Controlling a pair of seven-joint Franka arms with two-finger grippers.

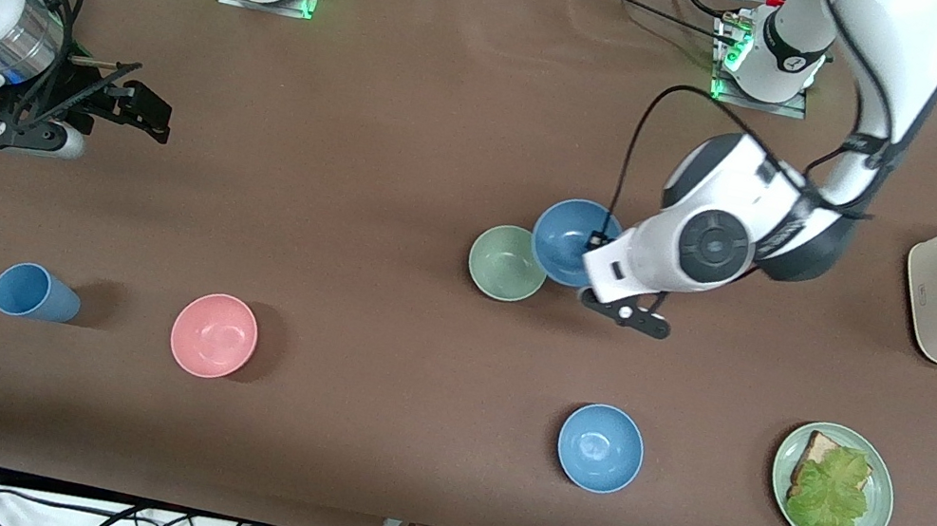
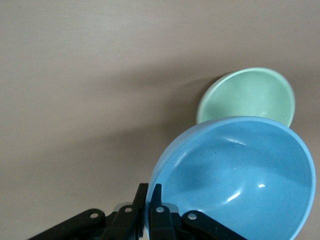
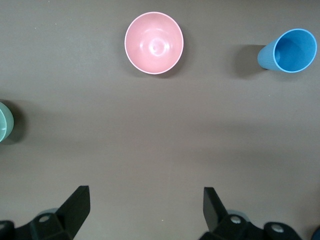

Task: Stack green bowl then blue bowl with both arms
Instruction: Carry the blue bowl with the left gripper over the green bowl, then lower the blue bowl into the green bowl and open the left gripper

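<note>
— Near the middle of the table, toward the left arm's end, we have the left gripper [image 1: 599, 278] clamped on the rim of the blue bowl [image 1: 570, 239], one finger inside the wall and one outside. The bowl looks lifted and tilted, its edge overlapping the green bowl [image 1: 507, 262].

— And the green bowl?

— It sits flat on the table [image 1: 412, 147], partly under the blue bowl's rim. We judge this to be the carry step: blue bowl in hand, not yet nested.

— What does the next move call for?

— We'd need to centre the blue bowl over the green bowl [image 2: 250, 95], level it, lower it in, then part the fingers.

— The other arm?

— The right gripper [image 3: 145, 207] waits over bare table at its own end, jaws wide apart and holding nothing.
</note>
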